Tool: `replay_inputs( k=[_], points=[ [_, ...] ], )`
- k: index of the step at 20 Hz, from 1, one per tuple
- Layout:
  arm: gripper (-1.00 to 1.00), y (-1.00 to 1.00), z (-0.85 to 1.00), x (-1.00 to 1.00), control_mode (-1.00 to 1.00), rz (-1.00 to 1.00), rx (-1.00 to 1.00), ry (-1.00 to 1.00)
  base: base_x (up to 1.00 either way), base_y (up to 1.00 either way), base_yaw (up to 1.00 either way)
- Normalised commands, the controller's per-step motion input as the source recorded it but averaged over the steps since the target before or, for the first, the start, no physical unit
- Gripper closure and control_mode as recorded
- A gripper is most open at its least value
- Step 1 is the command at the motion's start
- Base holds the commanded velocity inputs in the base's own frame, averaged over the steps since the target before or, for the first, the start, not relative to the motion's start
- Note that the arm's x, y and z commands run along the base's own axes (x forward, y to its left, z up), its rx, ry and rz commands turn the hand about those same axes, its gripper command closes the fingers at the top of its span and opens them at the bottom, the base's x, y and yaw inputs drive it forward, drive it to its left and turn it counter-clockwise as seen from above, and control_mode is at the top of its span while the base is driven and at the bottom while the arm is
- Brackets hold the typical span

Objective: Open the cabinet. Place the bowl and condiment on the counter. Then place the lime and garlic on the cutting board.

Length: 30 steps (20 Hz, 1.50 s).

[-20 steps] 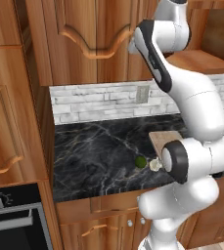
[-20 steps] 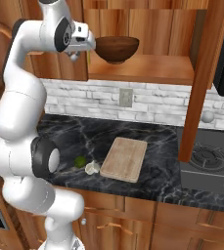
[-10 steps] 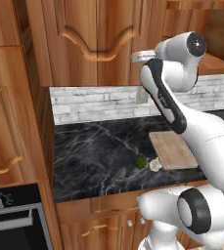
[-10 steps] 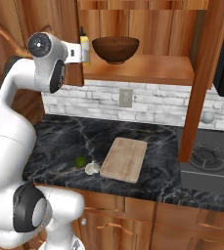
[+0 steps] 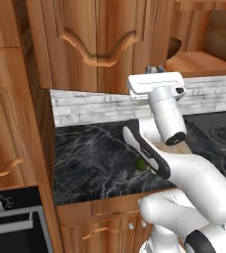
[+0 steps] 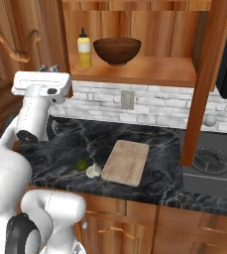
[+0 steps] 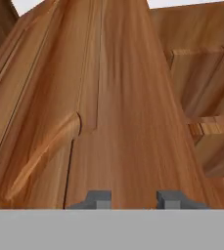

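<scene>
In the right base view the gripper (image 6: 49, 68) sits at upper left beside the open cabinet's shelf (image 6: 149, 72), jaws parted a little with nothing between them. The condiment (image 6: 84, 48) and bowl (image 6: 117, 50) stand on that shelf. Lower centre on the table (image 6: 174, 173), lime (image 6: 81, 164) and garlic (image 6: 92, 171) lie just left of the cutting board (image 6: 127, 161).

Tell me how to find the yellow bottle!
Look at the open wooden cabinet above the stone wall. On its shelf, the condiment bottle stands upright at the left end, beside the dark brown bowl. It is tall, thin and yellow, while the bowl is wide, round and brown.
</scene>
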Motion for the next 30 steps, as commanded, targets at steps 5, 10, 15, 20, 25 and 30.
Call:
replay_inputs(
  k=[5,10,15,20,25,30],
  points=[
    [-1.00,0.03,0.33,-1.00,-1.00,-0.05,0.27,0.43,0.00,0.00,0.00],
    [-1.00,-0.55,0.62,-1.00,-1.00,-0.04,0.41,0.33,0.00,0.00,0.00],
    [-1.00,-0.75,0.63,-0.90,-1.00,0.02,0.48,0.32,0.00,0.00,0.00],
    [-1.00,-0.32,-0.02,0.39,-1.00,0.27,0.50,0.40,0.00,0.00,0.00],
    [-1.00,0.01,-0.35,0.89,-1.00,0.52,0.43,0.27,0.00,0.00,0.00],
    [-1.00,0.01,-0.22,0.22,-1.00,0.60,0.45,0.23,0.00,0.00,0.00]
  ],
)
